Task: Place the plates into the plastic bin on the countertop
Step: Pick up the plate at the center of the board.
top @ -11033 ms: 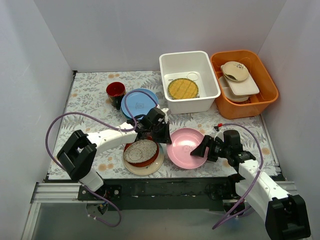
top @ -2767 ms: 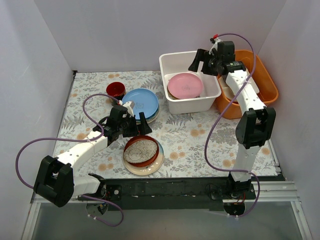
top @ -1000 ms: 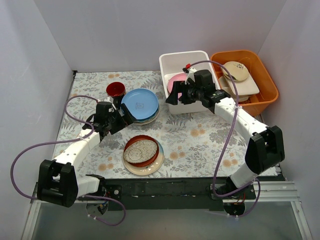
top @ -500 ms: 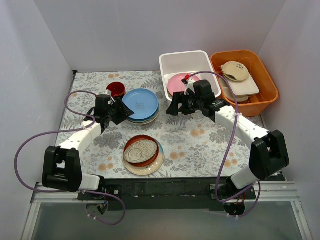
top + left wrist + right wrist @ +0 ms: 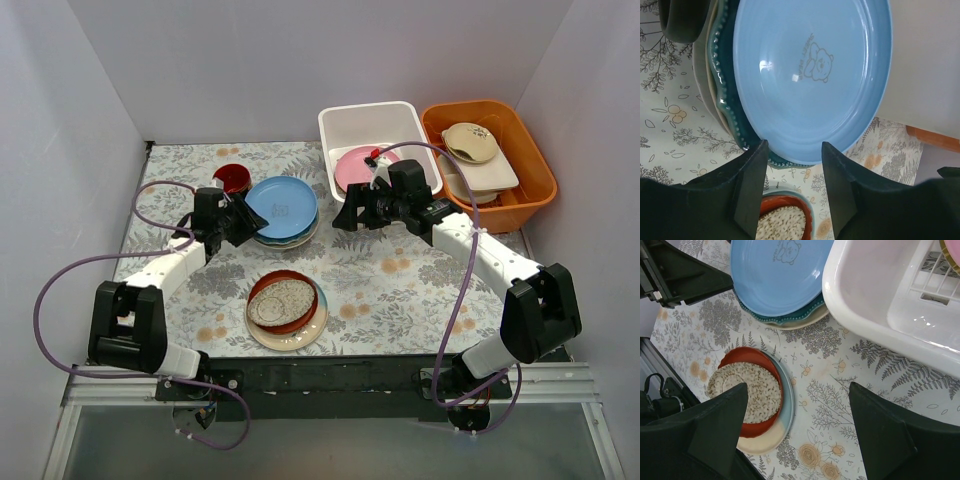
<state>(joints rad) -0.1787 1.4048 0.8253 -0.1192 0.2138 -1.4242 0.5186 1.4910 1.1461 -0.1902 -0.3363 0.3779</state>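
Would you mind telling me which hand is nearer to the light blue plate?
Left. The left hand is open at the light blue plate's left edge; the right hand is off to its right, in front of the white bin.

Small dark-red cup (image 5: 231, 178) upright at back left. Orange tub (image 5: 533, 150) at back right, close to the white side wall (image 5: 595, 140). Inside it: beige dish (image 5: 470, 142) lying on stacked white dishes (image 5: 487, 177).
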